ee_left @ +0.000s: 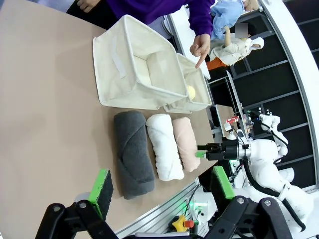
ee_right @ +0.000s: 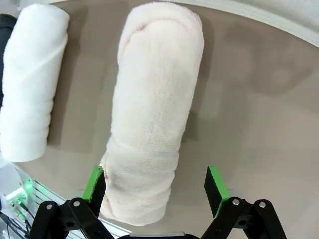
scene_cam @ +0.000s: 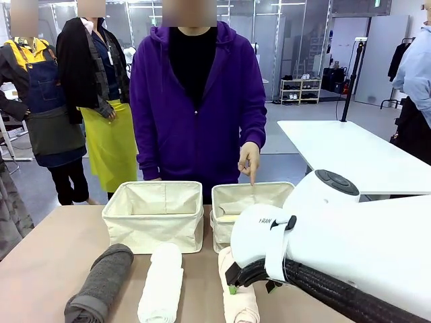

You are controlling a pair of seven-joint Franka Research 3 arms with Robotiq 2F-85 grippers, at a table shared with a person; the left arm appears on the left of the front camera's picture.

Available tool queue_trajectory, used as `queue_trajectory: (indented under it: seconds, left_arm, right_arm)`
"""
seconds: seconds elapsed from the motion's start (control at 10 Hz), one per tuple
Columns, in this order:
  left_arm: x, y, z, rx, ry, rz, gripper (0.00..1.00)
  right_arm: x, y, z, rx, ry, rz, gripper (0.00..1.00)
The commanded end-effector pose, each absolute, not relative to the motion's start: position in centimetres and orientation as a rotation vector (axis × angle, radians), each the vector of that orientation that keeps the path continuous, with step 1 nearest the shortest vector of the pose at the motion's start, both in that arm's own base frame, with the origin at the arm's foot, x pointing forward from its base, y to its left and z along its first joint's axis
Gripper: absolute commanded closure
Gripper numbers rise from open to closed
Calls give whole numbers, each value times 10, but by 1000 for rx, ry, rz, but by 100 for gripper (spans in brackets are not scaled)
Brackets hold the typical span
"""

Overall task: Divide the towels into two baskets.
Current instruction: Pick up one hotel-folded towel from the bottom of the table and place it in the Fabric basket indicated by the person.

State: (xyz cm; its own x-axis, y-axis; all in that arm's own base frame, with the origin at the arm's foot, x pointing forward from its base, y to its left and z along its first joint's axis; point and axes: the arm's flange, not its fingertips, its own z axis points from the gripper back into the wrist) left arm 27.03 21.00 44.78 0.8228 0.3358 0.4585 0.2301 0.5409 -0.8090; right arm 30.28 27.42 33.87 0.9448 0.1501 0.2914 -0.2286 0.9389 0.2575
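Directly beneath the right gripper (ee_right: 154, 185), the pale pink towel (ee_right: 157, 99) is lying on the table (ee_right: 259, 109), long axis running straight away between the spread-apart green pads (ee_right: 93, 183), far end pointing at a basket (scene_cam: 250, 187).

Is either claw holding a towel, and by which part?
No. The right gripper stands open astride one end of the pink towel; the left gripper hangs open, empty.

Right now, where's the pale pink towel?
In the front view the pale pink towel lies on the table right of the white towel, before the right-hand basket. The open right gripper straddles its near end.
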Motion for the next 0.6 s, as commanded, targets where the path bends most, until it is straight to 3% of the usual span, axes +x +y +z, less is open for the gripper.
queue_trajectory:
  seconds: [0.0,0.5]
  left_arm:
    - [271,213,448,-1035,-656,49,0]
    - [271,213,448,-1035,-656,49,0]
  right_arm:
    - [311,273,330,305,-202,183,0]
    - [328,284,325,422,-154,270,0]
